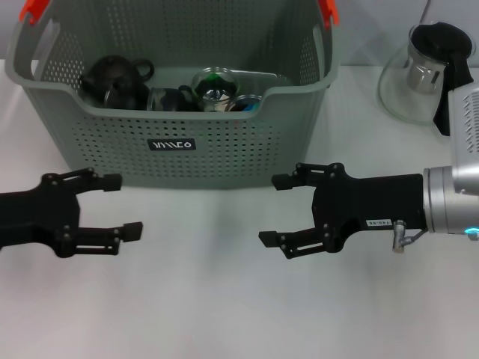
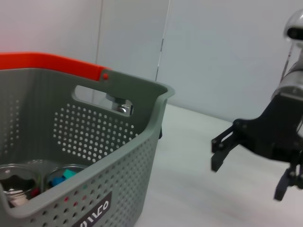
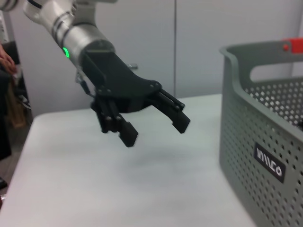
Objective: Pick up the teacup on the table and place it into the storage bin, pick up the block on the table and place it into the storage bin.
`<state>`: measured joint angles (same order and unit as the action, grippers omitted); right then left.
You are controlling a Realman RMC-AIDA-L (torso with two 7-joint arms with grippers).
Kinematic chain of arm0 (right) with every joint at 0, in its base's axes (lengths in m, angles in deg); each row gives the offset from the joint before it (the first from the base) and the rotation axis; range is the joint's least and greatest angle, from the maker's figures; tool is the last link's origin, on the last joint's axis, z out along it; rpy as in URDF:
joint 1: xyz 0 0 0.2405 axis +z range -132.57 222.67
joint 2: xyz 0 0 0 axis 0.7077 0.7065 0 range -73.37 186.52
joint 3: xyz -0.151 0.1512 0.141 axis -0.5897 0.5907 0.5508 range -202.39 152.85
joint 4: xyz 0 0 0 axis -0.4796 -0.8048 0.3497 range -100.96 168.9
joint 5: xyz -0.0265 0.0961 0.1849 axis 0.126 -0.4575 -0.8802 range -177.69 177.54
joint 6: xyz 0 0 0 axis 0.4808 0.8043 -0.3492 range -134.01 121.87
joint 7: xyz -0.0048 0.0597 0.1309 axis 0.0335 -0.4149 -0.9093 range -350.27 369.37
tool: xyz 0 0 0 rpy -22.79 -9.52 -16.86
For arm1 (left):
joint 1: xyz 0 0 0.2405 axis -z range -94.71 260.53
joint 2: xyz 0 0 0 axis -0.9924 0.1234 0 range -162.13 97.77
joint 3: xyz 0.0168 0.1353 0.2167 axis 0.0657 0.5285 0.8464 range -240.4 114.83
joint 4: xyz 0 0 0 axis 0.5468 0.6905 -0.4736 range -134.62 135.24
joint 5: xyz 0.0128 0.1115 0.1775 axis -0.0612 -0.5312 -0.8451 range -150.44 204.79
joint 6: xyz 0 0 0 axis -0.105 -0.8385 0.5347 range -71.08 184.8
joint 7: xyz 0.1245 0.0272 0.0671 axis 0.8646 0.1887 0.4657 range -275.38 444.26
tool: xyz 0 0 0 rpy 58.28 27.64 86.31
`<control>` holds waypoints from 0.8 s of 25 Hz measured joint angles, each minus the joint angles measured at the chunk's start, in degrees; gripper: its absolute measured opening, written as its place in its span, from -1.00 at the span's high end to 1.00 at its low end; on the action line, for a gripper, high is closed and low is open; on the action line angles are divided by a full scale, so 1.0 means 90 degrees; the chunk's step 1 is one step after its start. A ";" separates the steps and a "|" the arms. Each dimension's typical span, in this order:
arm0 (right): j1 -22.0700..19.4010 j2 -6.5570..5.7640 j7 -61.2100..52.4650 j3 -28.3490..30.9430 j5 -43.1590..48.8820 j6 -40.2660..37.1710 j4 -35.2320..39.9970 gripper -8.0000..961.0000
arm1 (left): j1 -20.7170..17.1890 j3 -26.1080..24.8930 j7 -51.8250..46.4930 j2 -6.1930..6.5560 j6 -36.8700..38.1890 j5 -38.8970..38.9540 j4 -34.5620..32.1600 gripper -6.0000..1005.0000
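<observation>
The grey-green storage bin stands at the back of the white table, also seen in the left wrist view and the right wrist view. Inside lie a dark teapot-like piece, a glass teacup and a small blue-teal block at the front wall. No teacup or block shows on the table itself. My left gripper hovers open and empty in front of the bin's left corner. My right gripper hovers open and empty in front of its right corner.
A glass teapot with a black handle stands at the back right, beside the bin. The bin's orange handle clips stick up at its top corners. Bare white table lies between and in front of both grippers.
</observation>
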<state>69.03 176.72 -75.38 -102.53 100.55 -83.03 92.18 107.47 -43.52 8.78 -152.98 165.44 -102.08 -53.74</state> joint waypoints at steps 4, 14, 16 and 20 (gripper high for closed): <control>0.0083 0.0001 0.0345 0.0060 0.0002 0.0095 -0.0283 -0.95 | 0.0076 0.0027 0.0149 -0.0013 -0.0115 -0.0022 0.0315 -0.86; 0.0243 -0.0017 0.0418 0.0062 0.0107 0.0085 -0.0458 -0.95 | 0.0098 0.0509 0.0211 -0.0065 -0.0109 -0.0116 0.0414 -0.86; 0.0340 -0.0019 0.0386 0.0074 0.0234 0.0086 -0.0578 -0.95 | 0.0098 0.0619 0.0191 -0.0078 -0.0143 -0.0155 0.0416 -0.86; 0.0460 -0.0019 0.0378 0.0104 0.0360 0.0088 -0.0744 -0.95 | 0.0102 0.0803 0.0095 -0.0102 -0.0322 -0.0264 0.0422 -0.86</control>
<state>73.17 176.55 -71.98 -101.59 103.79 -82.24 85.49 108.39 -36.29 9.63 -153.90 162.54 -104.46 -49.94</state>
